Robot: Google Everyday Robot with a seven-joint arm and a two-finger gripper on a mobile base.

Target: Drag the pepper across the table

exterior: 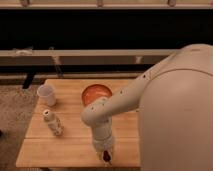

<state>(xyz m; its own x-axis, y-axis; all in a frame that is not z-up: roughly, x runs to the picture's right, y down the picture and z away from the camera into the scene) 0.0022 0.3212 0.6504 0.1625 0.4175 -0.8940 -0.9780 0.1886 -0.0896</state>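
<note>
Dark red and glossy, the pepper [106, 158] lay at the near edge of the tabletop [65, 147], right under our hand [105, 154]. We pointed the hand down at a slant onto it, though we could not tell how far the fingers were parted or whether they gripped it. Behind our arm sat the orange bowl [96, 93], partly covered by the elbow. To the left, well apart from the pepper, a small bottle [53, 123] stood upright, and a white cup [46, 94] stood beyond it.
</note>
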